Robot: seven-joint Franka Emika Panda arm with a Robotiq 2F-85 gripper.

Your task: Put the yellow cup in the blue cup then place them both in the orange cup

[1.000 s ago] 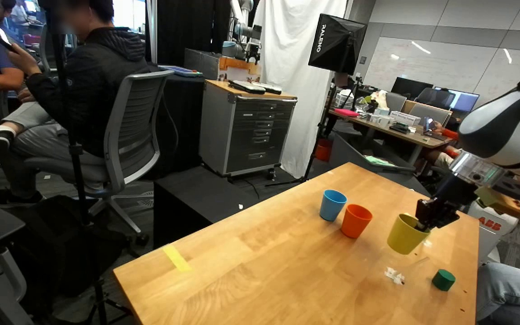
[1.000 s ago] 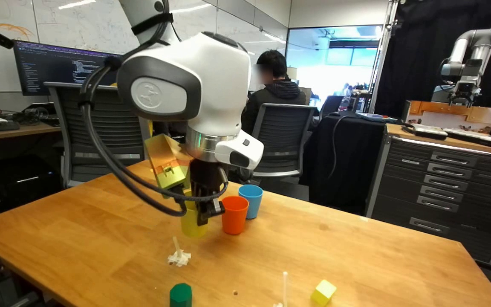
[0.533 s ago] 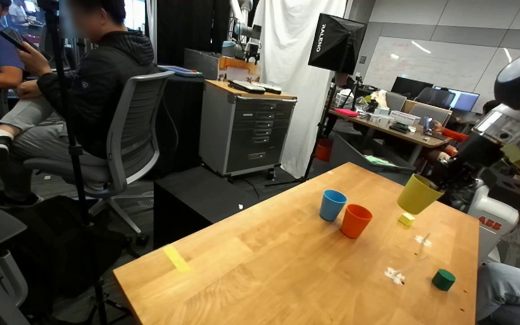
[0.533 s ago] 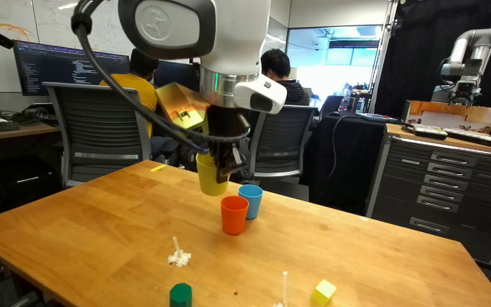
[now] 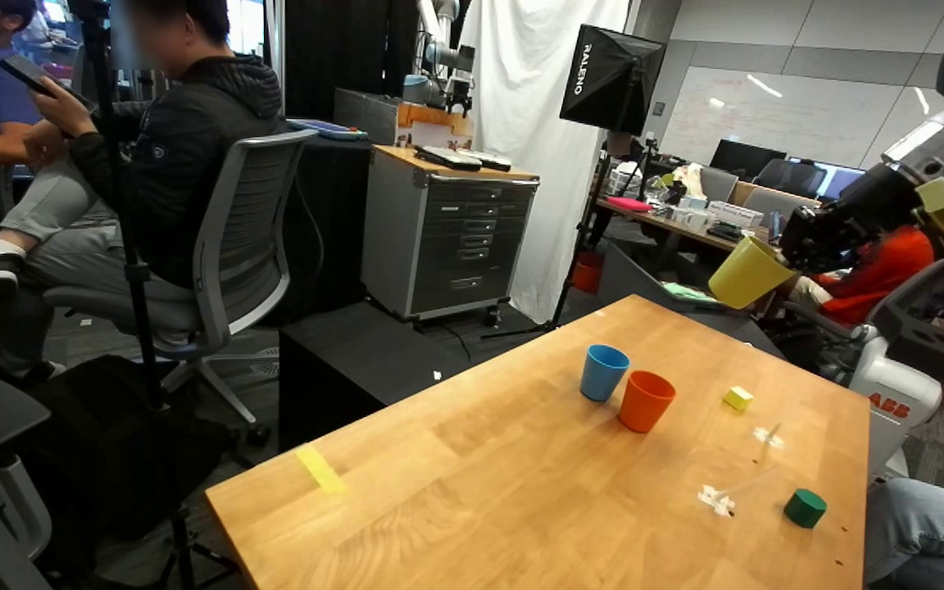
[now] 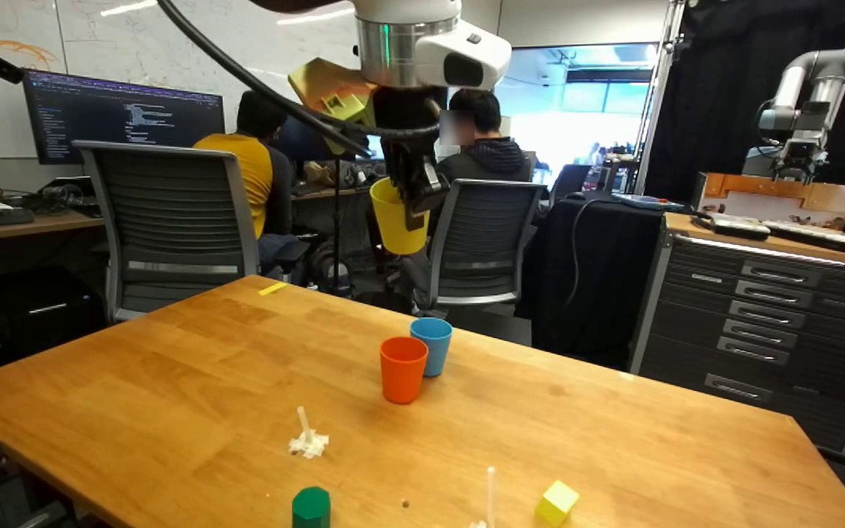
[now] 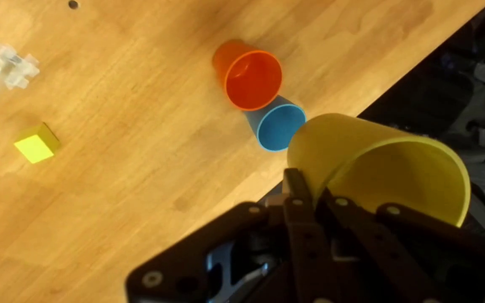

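While jaws pinch its rim, the yellow cup hangs in open air.

My fingers are black — the yellow cup, blue cup and orange cup all plain. I see honey-brown grain streaking the table, and a dark green block.

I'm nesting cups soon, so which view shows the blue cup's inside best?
The wrist view: it looks down into the blue cup. Both exterior views show mainly its outer wall; in an exterior view the orange cup hides part of it.
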